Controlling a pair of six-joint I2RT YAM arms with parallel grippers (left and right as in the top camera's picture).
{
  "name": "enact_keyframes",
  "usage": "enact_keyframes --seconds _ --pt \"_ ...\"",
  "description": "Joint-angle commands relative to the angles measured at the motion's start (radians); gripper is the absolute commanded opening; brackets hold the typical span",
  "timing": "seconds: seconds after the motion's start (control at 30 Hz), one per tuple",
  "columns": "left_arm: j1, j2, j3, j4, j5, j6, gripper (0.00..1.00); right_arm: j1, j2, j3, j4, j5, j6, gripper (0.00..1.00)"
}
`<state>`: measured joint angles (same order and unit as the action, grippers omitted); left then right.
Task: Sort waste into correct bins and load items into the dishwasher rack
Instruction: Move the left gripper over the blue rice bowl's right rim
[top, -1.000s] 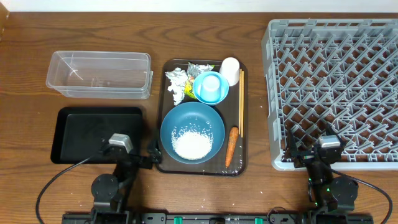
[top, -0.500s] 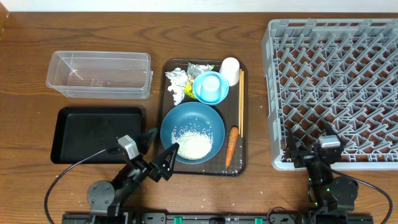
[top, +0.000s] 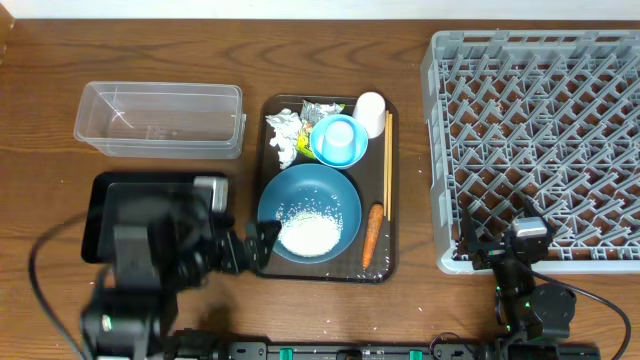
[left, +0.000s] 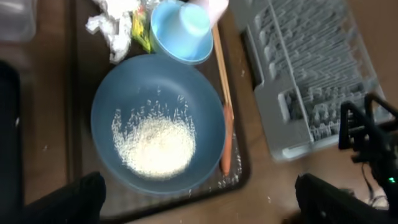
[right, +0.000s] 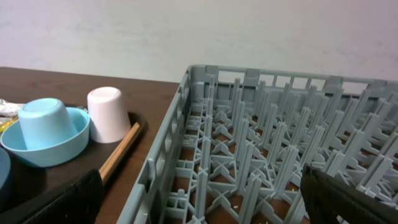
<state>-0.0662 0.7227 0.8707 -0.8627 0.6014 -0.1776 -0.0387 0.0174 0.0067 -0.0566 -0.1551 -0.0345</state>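
Over at 8 o'clock of the large blue bowl (top: 309, 211), my left fingers (left: 68, 199) just swung in wide open, right fingers (right: 62, 199) still parked open, so sorting's probably kicking off.

Counter (top: 200, 40): grained brown wood. Rack (top: 432, 150): matt grey plastic; tub (top: 160, 146): clear glossy plastic. Large bowl (top: 310, 185): smooth blue plastic; wrapper (top: 322, 108): crinkled foil.

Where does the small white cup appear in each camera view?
Overhead: white cup, upper centre.
Left wrist: white cup, top edge, cut off.
Right wrist: white cup, left side.
Landmark: small light-blue bowl, just beside it in all three.
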Motion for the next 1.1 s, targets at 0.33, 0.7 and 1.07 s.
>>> enact_keyframes --seconds 0.33,0.7,1.07 --pt "-0.159 0.323 0.217 -0.023 -0.04 -0.043 0.99 -0.009 -0.001 -0.001 -0.005 0.008 -0.004 0.99" --pt "-0.524 0.464 0.216 0.097 -0.366 -0.205 0.99 -0.009 -0.001 -0.001 -0.005 0.009 -0.005 0.99" --pt "-0.647 0.682 0.216 0.195 -0.416 -0.248 1.0 -0.008 -0.001 -0.001 -0.005 0.008 -0.005 0.99"
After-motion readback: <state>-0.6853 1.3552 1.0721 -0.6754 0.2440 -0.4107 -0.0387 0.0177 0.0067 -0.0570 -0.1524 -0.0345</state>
